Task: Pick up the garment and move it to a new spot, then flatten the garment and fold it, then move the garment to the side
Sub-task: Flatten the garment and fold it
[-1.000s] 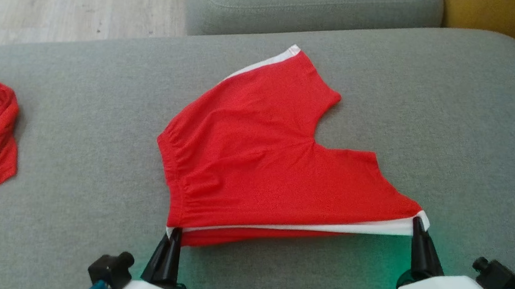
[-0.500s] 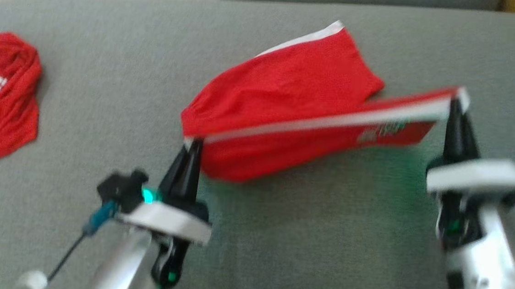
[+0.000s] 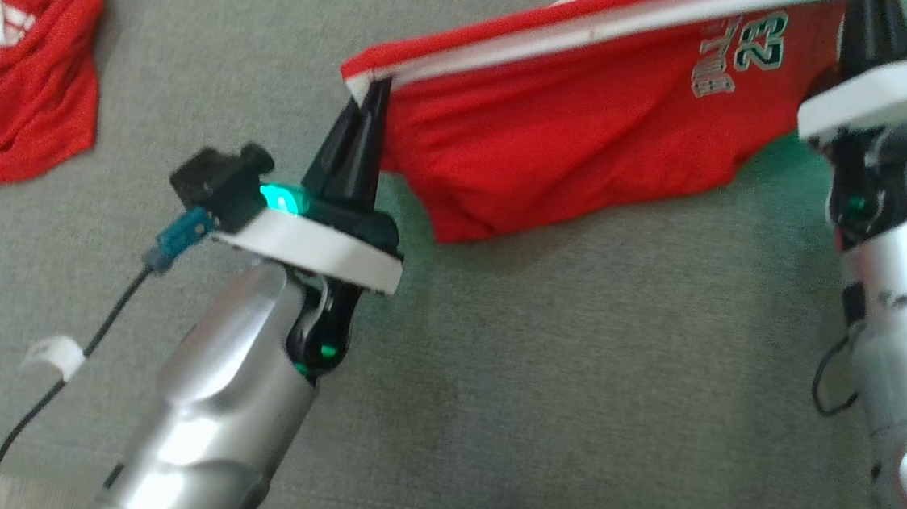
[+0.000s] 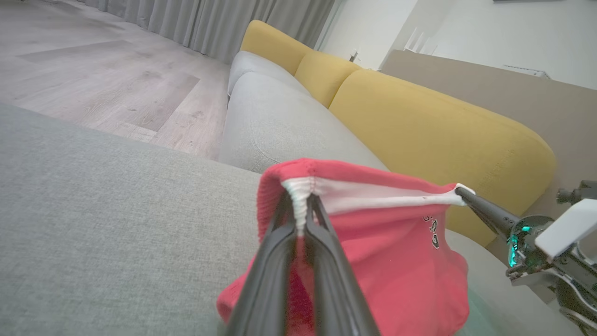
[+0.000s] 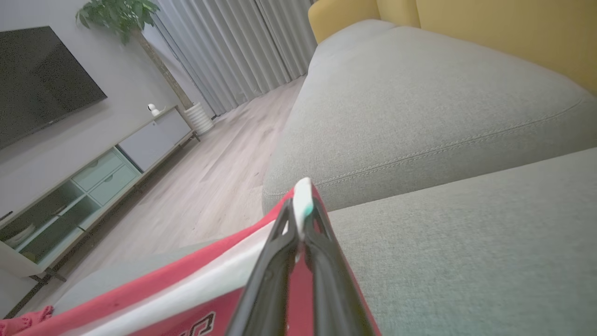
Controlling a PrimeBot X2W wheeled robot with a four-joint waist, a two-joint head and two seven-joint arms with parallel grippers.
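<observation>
Red garment (image 3: pixel 576 135) over grey sofa cushion (image 3: pixel 573 377); yellow backrest (image 4: pixel 419 126), wood floor (image 4: pixel 93 79).

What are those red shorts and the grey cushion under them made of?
The red shorts look like thin, matte knit fabric, perhaps polyester: they hang limp and show fine ribbing. The grey cushion looks like matte woven upholstery, with a speckled grain.

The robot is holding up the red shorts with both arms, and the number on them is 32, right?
Nearly. The number on the red shorts is 23, not 32; the head view shows it. The rest is right: the left end effector and the right end effector are both shut on the white-striped edge, holding the shorts up.
</observation>
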